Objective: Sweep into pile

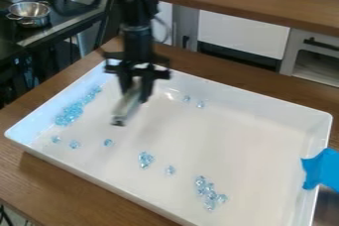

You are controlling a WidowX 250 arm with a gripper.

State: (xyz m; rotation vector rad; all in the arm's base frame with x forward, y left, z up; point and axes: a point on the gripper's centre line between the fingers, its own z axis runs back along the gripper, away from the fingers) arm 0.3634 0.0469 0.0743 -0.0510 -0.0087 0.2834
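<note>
My gripper (136,93), upper left of centre, grips a pale, blurred tool (126,106); the densest blue beads (69,114) lie toward the frame's left edge, others at lower centre.

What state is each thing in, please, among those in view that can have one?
Pincer: closed on the light-coloured tool.
Light-coloured tool: held at a slant over the tray; whether it touches the floor, I cannot tell.
Blue beads: spread out, a dense cluster near the tray's left wall, others in small groups or single.
Tray: flat on the table, open.
Blue tape: over the tray's right rim.
Metal pot: upright, uncovered.
</note>
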